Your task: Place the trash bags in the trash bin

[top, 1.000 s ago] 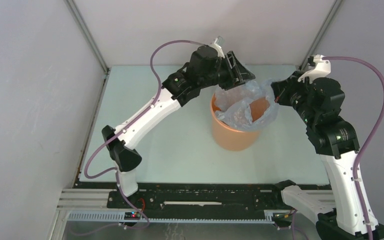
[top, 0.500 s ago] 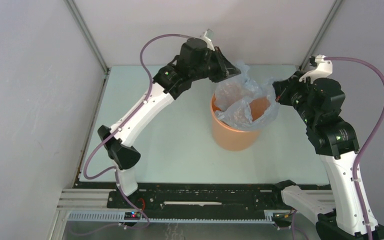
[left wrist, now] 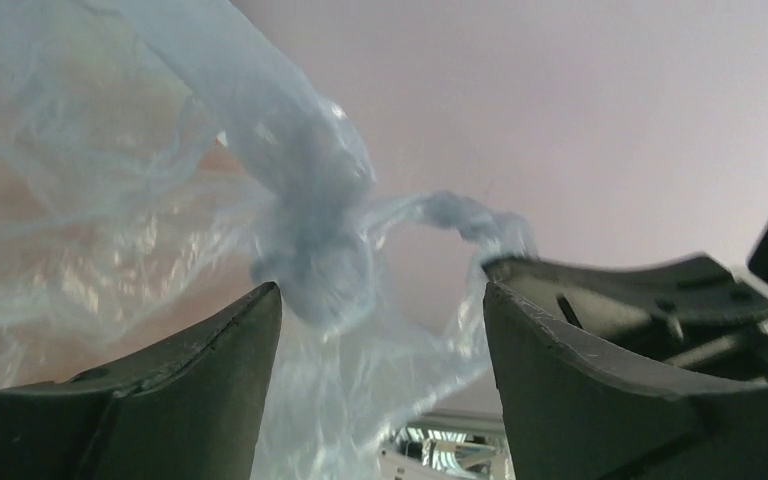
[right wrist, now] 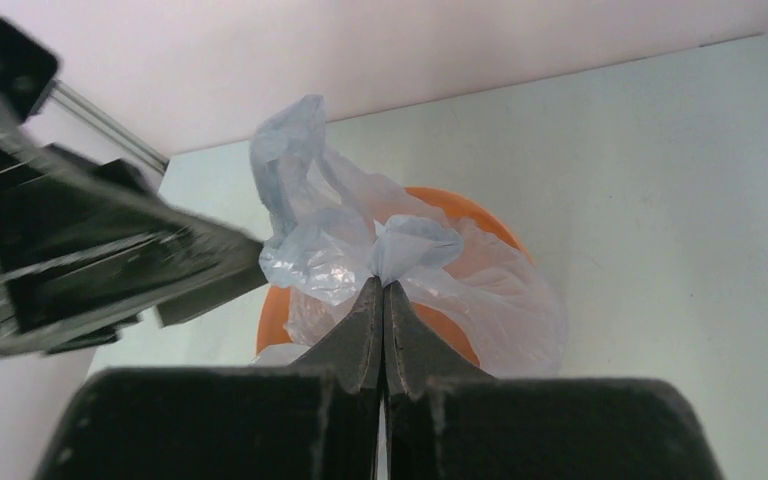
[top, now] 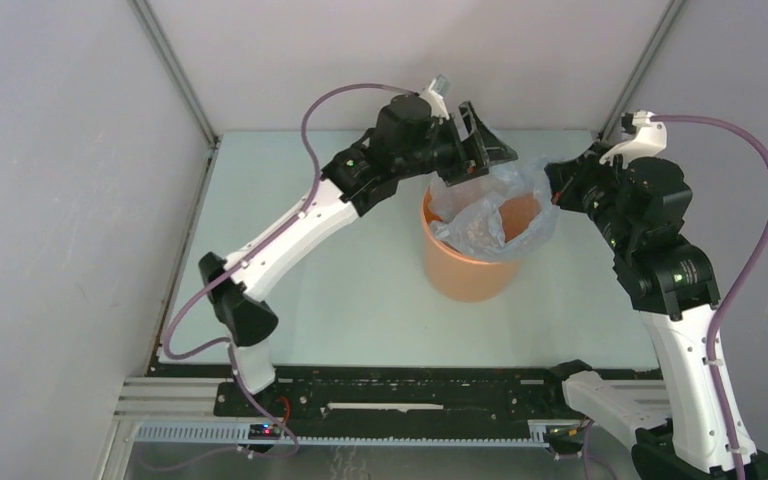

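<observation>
Bin [top: 465, 275]: orange, upright on the table [top: 340, 290], just right of centre in the top view.
Bag [top: 485, 215]: pale blue film lining the bin's mouth and spilling over its right rim; bunched ends rise above the far and right edges.
Left gripper [left wrist: 380, 300]: upper centre of the top view, over the bin's far rim. Jaws wide apart, with a twisted bunch of bag between them, unclamped.
Right gripper [right wrist: 382, 290]: at the bin's right rim. Jaws pressed together, pinching a fold of bag.
</observation>
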You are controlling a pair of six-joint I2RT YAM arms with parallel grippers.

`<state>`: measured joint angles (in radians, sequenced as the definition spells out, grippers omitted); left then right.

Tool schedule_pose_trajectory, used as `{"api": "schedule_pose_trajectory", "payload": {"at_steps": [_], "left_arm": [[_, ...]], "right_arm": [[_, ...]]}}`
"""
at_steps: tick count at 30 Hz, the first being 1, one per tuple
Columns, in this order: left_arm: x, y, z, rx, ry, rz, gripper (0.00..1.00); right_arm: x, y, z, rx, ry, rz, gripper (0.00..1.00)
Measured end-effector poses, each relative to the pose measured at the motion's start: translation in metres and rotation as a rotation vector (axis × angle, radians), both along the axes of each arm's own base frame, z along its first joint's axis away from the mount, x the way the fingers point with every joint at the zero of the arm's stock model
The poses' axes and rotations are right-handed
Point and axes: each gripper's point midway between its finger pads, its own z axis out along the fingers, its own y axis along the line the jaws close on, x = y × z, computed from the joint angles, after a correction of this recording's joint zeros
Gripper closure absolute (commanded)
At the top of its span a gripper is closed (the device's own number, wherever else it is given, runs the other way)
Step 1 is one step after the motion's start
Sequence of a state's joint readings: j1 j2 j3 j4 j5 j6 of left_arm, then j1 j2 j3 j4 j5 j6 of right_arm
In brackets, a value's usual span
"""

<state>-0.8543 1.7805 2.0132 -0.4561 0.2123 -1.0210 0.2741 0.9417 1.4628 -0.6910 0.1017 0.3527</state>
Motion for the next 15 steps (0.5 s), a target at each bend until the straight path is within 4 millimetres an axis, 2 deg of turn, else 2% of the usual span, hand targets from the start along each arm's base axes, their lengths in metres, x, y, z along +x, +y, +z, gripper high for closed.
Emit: {"api": "schedule_pose_trajectory", "payload": {"at_steps": [3,6,8,10,12,13,14,15], "left_arm": [[0.015,-0.016,-0.009,-0.007,0.016,0.005,0.24],[0.025,-0.024,-0.030,0.020,0.053,0.022,0.30],[0.029,-0.026,-0.042,0.042,0.075,0.036,0.42],[0.033,-0.026,-0.047,0.049,0.090,0.046,0.59],[0.036,-0.027,-0.045,0.045,0.091,0.051,0.83],[0.036,-0.026,-0.041,0.042,0.085,0.052,0.88],[0.037,-0.025,-0.040,0.039,0.085,0.055,0.98],[0.039,-0.023,-0.037,0.038,0.074,0.057,1.00]], "right_arm": [[-0.002,0.000,0.001,0.008,-0.004,0.000,1.00],[-0.004,0.000,0.004,0.017,-0.011,0.000,1.00],[-0.006,-0.001,0.005,0.020,-0.016,0.000,1.00],[-0.007,-0.001,0.006,0.022,-0.019,-0.001,1.00],[-0.008,-0.001,0.007,0.023,-0.021,-0.001,1.00],[-0.008,-0.002,0.007,0.023,-0.021,-0.003,1.00],[-0.008,-0.002,0.007,0.022,-0.022,-0.004,1.00],[-0.008,-0.003,0.007,0.021,-0.022,-0.008,1.00]]}}
